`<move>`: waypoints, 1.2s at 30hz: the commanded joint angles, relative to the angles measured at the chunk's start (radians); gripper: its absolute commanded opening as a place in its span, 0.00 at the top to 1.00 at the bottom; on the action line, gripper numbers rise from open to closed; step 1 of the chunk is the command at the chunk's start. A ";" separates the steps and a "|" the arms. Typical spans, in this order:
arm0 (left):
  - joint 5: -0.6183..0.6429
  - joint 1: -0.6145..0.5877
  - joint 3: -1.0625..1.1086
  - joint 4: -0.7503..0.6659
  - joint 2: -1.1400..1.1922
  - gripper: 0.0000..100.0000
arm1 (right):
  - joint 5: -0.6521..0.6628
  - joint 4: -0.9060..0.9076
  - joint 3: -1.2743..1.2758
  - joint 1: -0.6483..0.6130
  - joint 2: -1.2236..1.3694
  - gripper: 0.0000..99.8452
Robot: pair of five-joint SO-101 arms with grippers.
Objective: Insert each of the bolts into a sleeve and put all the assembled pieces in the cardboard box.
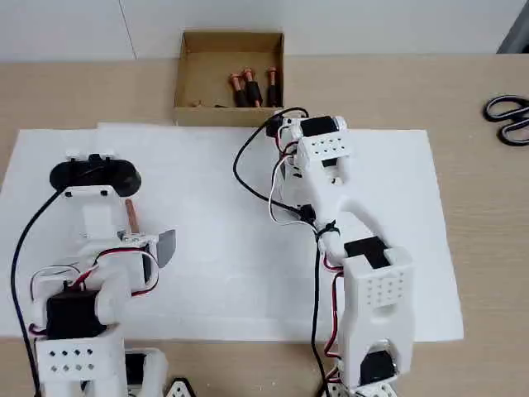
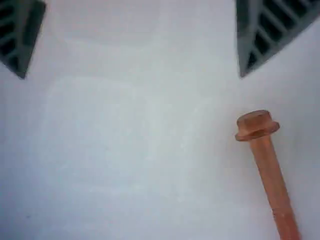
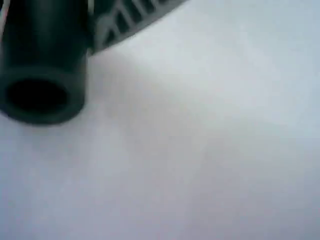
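The left gripper is hanging with its fingers apart. The bolt is lying on the white sheet near one finger, at 7 o'clock from the cardboard box. The right gripper is clamping a sleeve at 5 o'clock from the cardboard box.

Bright, even light from above falls over the table, and the white sheet shows no glare. Shadows on it are soft and short. The near wall of the cardboard box shades part of its floor. In the left wrist view the bolt casts hardly any shadow. In the right wrist view a broad dim patch lies on the sheet beside the dark sleeve.
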 commanded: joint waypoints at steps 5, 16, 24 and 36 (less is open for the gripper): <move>-0.005 0.006 -0.007 -0.011 -0.008 0.74 | 0.011 0.002 -0.008 0.007 -0.074 0.88; -0.005 0.006 -0.007 -0.011 -0.008 0.74 | 0.029 -0.048 -0.009 -0.002 -0.068 0.88; -0.005 0.006 -0.007 -0.011 -0.008 0.74 | 0.029 -0.071 -0.006 -0.002 -0.064 0.88; -0.005 0.006 -0.007 -0.011 -0.008 0.74 | 0.025 -0.093 -0.006 0.002 0.051 0.88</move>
